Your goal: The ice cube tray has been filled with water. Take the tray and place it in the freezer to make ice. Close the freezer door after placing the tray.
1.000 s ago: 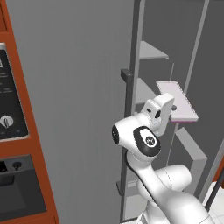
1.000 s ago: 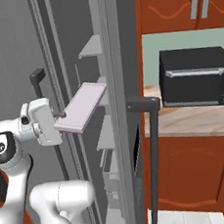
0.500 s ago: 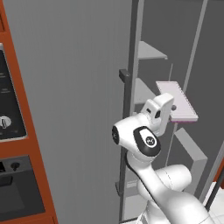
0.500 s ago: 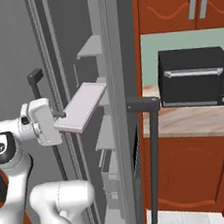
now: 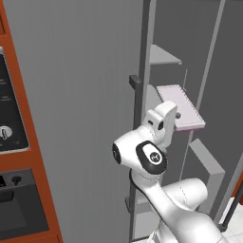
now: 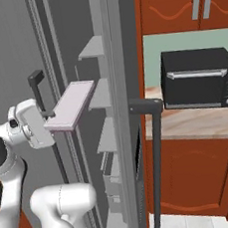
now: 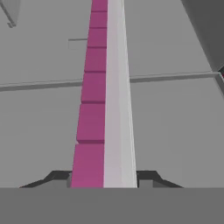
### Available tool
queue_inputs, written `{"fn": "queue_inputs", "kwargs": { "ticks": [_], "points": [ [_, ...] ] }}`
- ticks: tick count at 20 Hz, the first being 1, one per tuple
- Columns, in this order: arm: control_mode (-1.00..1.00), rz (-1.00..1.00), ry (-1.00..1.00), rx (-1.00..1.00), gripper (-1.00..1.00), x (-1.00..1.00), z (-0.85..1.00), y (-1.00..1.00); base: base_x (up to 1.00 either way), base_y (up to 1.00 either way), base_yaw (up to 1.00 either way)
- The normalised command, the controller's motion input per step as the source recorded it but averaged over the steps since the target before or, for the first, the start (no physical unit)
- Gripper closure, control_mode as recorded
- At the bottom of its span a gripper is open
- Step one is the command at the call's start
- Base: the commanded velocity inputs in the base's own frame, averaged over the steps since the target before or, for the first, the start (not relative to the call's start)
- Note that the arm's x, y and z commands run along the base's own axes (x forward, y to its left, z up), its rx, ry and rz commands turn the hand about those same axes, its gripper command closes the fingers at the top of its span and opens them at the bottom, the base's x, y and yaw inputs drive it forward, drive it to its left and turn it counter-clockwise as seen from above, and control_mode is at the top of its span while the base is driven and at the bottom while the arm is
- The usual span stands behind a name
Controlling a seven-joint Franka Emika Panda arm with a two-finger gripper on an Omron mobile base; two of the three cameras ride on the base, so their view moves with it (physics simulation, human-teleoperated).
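Observation:
The ice cube tray (image 5: 181, 106), pale lavender with a pinkish rim, is held level in front of the open freezer (image 5: 163, 57). My gripper (image 5: 174, 118) is shut on its near end. From the right, the ice cube tray (image 6: 71, 106) juts from my gripper (image 6: 48, 116) toward the white inner shelves of the freezer (image 6: 93, 48). The freezer door (image 6: 115, 86) stands open, edge-on, just right of the tray. In the hand view the ice cube tray (image 7: 105, 109) runs straight away from my gripper (image 7: 105, 177), with a dark fingertip (image 7: 59, 176) on each side.
The other grey door (image 5: 76, 104) is closed, its bar handle (image 5: 135, 83) just left of my hand. The open door's handle (image 6: 155, 131) stands right of it. A black toaster oven (image 6: 199, 78) sits on the counter (image 6: 197, 124). A wall oven panel (image 5: 9, 118) is at far left.
My gripper has carried the tray a little to the left in both base views. The doors and shelves have not moved.

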Motion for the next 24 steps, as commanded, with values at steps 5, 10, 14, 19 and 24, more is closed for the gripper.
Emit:
{"fn": "queue_inputs", "kwargs": {
  "ticks": [5, 10, 14, 19, 24],
  "points": [
    [-1.0, 0.02, 0.04, 0.0, 1.0, 0.0, 0.54, 0.04, 0.0, 0.0, 0.0],
    [-1.0, 0.01, 0.04, 0.0, 1.0, 0.05, 0.55, 0.0, 0.0, 0.0, 0.0],
    [-1.0, 0.01, 0.03, 0.0, 1.0, 0.16, 0.34, 0.0, 0.0, 0.0, 0.0],
    [-1.0, 0.0, 0.0, 0.0, 1.0, 0.24, 0.1, -0.01, 0.0, 0.0, 0.0],
    [-1.0, 0.0, 0.0, 0.0, 1.0, 0.34, 0.05, -0.09, 0.0, 0.0, 0.0]
  ]
}}
